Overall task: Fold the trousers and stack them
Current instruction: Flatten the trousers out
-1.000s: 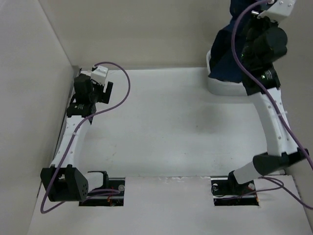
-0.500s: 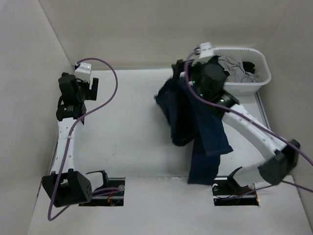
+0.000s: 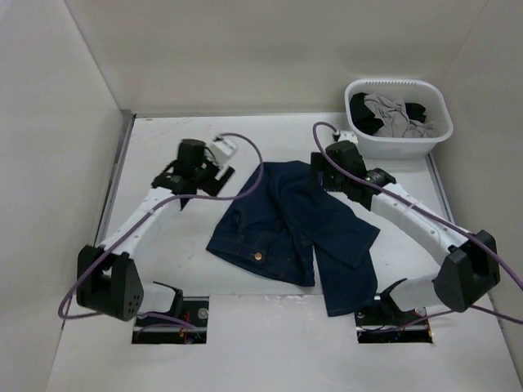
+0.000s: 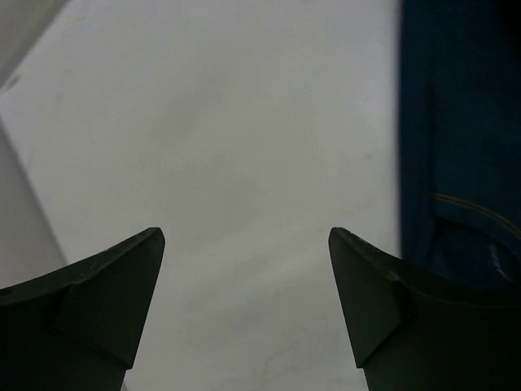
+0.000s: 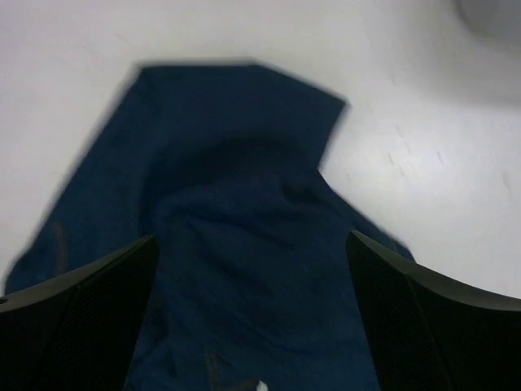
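L hand point(image 4: 244, 244) open wide; R hand point(image 5: 251, 240) open wide.

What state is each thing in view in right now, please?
Dark navy denim jeans: unfolded, lying rumpled.
White plastic laundry basket: upright, holding grey and black garments.
Left arm's fingers: open, empty, beside the jeans.
Right arm's fingers: open, empty, above the jeans.
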Motion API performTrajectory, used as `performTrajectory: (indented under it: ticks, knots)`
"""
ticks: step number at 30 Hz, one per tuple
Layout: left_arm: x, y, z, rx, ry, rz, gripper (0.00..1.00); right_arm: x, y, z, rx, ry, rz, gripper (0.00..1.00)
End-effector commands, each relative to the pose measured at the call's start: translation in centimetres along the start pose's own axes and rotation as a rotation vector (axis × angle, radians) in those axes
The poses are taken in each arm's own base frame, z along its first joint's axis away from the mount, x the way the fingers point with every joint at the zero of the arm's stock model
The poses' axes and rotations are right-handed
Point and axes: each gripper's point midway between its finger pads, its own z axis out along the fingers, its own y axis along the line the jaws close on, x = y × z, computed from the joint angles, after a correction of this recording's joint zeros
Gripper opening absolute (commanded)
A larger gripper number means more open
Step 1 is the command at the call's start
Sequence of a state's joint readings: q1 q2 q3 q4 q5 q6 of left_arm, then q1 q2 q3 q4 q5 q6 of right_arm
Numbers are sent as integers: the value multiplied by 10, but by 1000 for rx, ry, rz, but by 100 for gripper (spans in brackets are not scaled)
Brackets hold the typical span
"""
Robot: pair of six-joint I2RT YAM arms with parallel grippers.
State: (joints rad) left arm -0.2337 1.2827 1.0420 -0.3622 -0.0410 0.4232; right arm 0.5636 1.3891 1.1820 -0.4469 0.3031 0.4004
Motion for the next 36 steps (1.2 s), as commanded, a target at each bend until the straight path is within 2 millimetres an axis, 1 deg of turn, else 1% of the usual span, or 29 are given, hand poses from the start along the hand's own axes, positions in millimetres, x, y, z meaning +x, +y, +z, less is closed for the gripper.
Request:
performTrajectory:
  ticks: [1, 3, 5, 8, 9, 12, 13, 14, 15, 16, 17, 18, 19, 20, 21, 22, 23, 24, 25, 26, 27, 28, 29, 30, 31, 33, 34, 35, 36]
  knots:
    - [24, -85, 22, 201, 82, 261, 82, 104, -64, 8, 273, 275, 146, 100]
    - [34, -110, 34, 244, 103, 318, 82, 129, -72, 14, 310, 304, 266, 100]
    - [48, -125, 47, 272, 143, 348, 81, 145, -68, 19, 312, 323, 350, 100]
    - [68, -136, 57, 299, 200, 351, 79, 165, -58, 26, 313, 362, 446, 100]
    - [77, -140, 59, 304, 212, 352, 77, 174, -52, 29, 323, 375, 492, 100]
    - [91, -150, 53, 302, 198, 369, 77, 186, -43, 42, 328, 404, 560, 100]
    - [95, -151, 51, 300, 192, 382, 77, 187, -37, 48, 310, 416, 577, 100]
    - [106, -155, 45, 300, 190, 410, 77, 191, -27, 58, 277, 440, 592, 99]
    - [111, -156, 42, 302, 195, 420, 77, 193, -24, 62, 265, 452, 606, 94]
    - [120, -158, 38, 305, 207, 431, 76, 190, -20, 70, 234, 457, 626, 79]
    - [132, -161, 31, 316, 222, 440, 75, 180, -21, 82, 199, 443, 651, 50]
    - [147, -165, 21, 334, 237, 452, 74, 161, -25, 97, 179, 418, 674, 21]
    - [150, -167, 19, 340, 239, 456, 74, 149, -29, 106, 177, 401, 679, 9]
    - [162, -173, 11, 364, 242, 482, 74, 122, -34, 123, 171, 370, 670, 0]
    - [163, -175, 8, 364, 237, 489, 74, 105, -33, 133, 158, 357, 656, 0]
    - [165, -179, 4, 374, 229, 499, 73, 73, -26, 149, 123, 325, 621, 0]
    - [166, -185, -1, 400, 228, 512, 71, 32, -1, 165, 40, 297, 526, 0]
    - [167, -192, -4, 426, 230, 517, 70, 9, 33, 171, -37, 280, 446, 0]
    - [167, -199, -8, 454, 227, 518, 69, -16, 78, 171, -150, 266, 342, 0]
    - [166, -201, -9, 463, 225, 527, 69, -32, 119, 165, -254, 253, 257, 1]
    - [163, -203, -10, 471, 219, 534, 69, -41, 159, 154, -356, 239, 171, 3]
    - [159, -206, -11, 483, 212, 538, 68, -49, 204, 134, -472, 203, 65, 10]
    - [155, -211, -13, 496, 199, 547, 68, -50, 231, 116, -550, 173, -23, 18]
    - [154, -213, -13, 498, 197, 551, 68, -50, 239, 110, -573, 160, -55, 22]
    - [149, -217, -14, 507, 182, 565, 68, -50, 251, 93, -609, 118, -150, 40]
    - [139, -223, -14, 510, 151, 585, 69, -52, 246, 74, -588, 60, -257, 100]
    - [131, -227, -14, 512, 131, 593, 70, -54, 231, 64, -535, 29, -260, 100]
    - [128, -228, -13, 510, 126, 594, 70, -55, 223, 61, -510, 21, -243, 100]
    - [117, -229, -12, 505, 107, 582, 71, -62, 192, 53, -437, 0, -139, 100]
